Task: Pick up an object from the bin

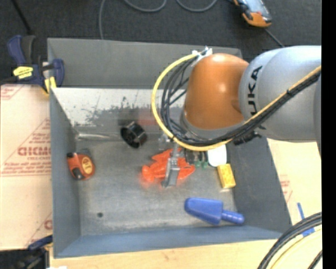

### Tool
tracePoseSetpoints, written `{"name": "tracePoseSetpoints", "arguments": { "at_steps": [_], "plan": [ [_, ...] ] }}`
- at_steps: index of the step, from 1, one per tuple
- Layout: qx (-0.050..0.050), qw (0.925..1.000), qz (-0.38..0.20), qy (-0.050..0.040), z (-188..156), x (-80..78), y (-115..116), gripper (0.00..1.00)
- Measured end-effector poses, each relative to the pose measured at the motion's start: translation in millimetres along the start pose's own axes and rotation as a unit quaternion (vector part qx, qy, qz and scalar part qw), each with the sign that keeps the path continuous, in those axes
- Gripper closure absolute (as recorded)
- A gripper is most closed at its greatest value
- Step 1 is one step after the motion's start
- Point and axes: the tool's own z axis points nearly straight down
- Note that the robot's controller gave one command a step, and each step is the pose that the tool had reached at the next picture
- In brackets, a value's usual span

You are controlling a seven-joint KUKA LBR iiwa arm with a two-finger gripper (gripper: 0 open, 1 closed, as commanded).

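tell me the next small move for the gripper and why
Probably a short straight descent onto the orange plastic thing in the middle: the gripper is right over it, and the yellow block, blue piece and black cylinder lie apart, so nothing seems to crowd that pick.

My gripper (171, 172) is down over an orange plastic toy (153, 171) at the middle of the bin (61, 167). Just beside it, toward the right wall, lies a yellow block (225, 176). A blue piece (211, 210) sits near the front wall, a black cup (133, 134) toward the back, and an orange tape measure (80, 166) by the left wall.
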Motion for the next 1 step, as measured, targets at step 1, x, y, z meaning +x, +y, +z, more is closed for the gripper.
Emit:
{"name": "tracePoseSetpoints", "arguments": {
  "at_steps": [1],
  "plan": [
    [0.002,0.9999,-0.015,0.0041,42.2,-6.2,-9.2,0.00]
  ]
}}
